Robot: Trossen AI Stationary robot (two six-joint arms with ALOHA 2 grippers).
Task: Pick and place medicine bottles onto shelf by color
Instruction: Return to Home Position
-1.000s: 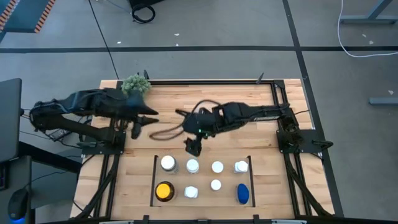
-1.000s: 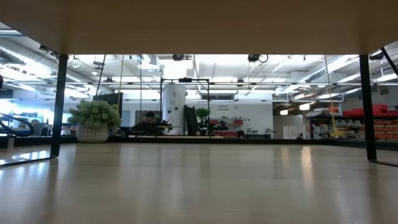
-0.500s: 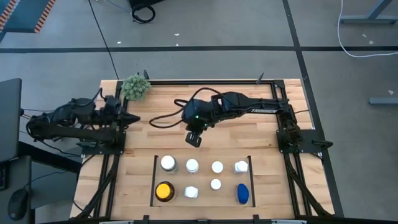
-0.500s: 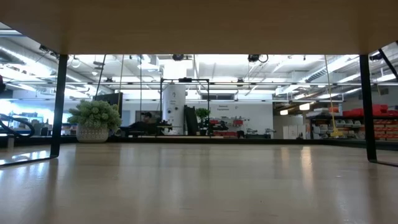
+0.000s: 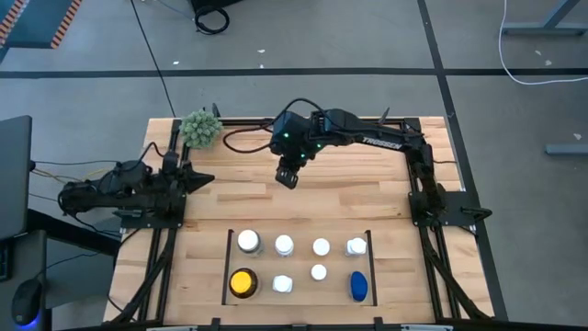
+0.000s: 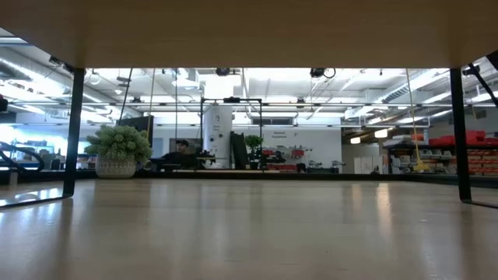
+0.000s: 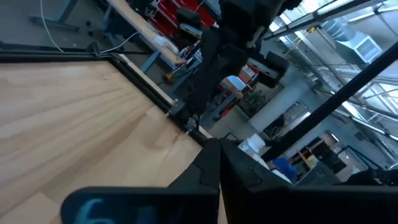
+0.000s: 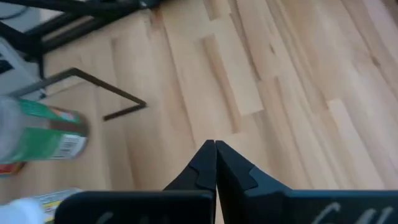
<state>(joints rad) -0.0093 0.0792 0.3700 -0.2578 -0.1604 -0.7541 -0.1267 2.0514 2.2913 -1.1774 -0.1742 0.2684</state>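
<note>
All eight medicine bottles stand on the shelf, apparently none remaining on the counter, while the left end effector and right end effector hang empty, fingers pressed together, well clear.

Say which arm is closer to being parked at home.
Left, likely. The left gripper sits tucked at the table's left edge, while the right gripper hangs extended over the table's middle.
</note>
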